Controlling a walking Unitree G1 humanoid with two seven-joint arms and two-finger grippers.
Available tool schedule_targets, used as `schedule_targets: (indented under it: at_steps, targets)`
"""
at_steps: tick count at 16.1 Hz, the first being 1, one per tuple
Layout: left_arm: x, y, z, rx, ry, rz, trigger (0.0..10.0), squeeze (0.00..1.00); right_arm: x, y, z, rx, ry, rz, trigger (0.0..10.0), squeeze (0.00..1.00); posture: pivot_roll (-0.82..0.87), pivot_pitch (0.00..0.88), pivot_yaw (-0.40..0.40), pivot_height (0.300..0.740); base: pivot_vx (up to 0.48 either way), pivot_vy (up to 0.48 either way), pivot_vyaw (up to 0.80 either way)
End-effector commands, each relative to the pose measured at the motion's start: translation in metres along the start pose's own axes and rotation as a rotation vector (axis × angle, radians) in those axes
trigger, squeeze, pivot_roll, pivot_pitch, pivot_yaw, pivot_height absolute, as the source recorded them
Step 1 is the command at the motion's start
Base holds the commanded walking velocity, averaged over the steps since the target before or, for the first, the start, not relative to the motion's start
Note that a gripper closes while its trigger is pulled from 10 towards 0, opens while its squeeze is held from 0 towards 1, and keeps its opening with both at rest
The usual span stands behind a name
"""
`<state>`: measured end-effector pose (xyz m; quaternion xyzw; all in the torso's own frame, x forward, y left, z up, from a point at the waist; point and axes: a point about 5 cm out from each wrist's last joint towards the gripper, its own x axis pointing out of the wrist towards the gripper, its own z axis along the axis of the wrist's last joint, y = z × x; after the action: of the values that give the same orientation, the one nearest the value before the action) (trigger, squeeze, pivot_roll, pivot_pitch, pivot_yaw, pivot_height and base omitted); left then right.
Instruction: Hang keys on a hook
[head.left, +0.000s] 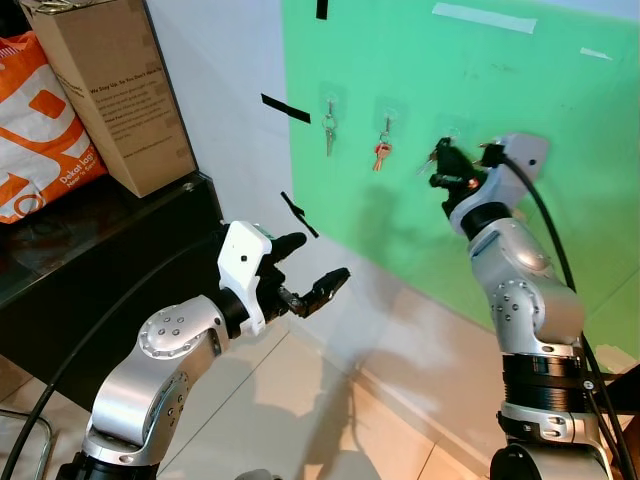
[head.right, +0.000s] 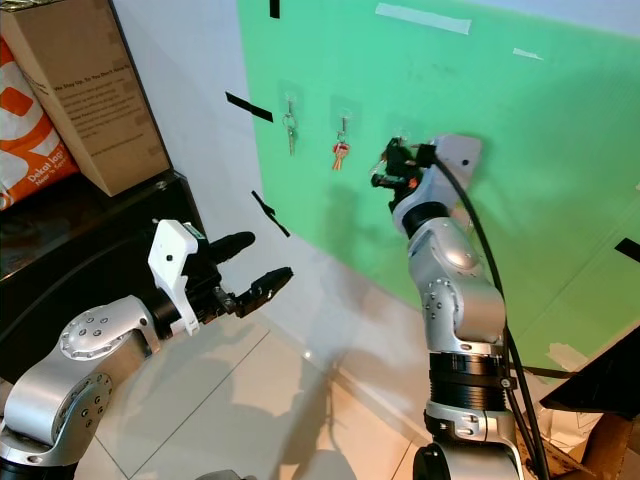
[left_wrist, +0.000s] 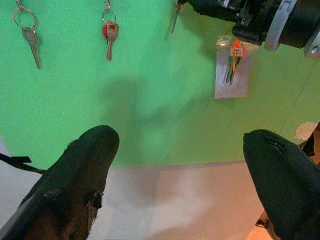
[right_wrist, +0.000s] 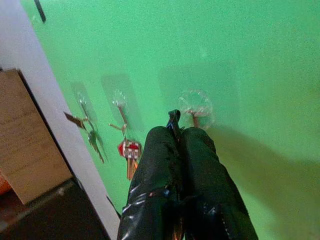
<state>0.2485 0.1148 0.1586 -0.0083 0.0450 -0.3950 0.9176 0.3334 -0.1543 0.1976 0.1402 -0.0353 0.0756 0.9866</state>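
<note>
Up close, the right gripper (right_wrist: 176, 131) pinches a key (right_wrist: 173, 119) just beside the empty hook (right_wrist: 194, 116); the left gripper (head.left: 312, 270) hangs open.

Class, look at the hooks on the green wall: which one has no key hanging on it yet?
The clear hook just ahead of the right gripper is bare. The silver key and red-headed key fill two others.

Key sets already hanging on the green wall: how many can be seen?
3. A silver set farthest to the robot's left, a red-headed set beside it, and an orange-tagged set beyond the right end effector, which holds another key.
</note>
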Motion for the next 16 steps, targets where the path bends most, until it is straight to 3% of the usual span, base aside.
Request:
schedule_targets:
  at_steps: [1,16]
  targets:
    - [-0.001,-0.001,0.004,0.016,-0.002,-0.014,10.0,0.00,-0.001,-0.001,0.000,0.021,0.000,-0.007,10.0,0.00,0.03,0.000,0.061,0.740,0.000,0.000,0.00]
    - [-0.002,-0.002,0.004,0.018,0.007,-0.026,10.0,0.00,-0.003,-0.008,-0.016,0.150,0.114,-0.049,10.0,0.00,0.04,0.000,0.061,0.740,0.000,0.000,0.00]
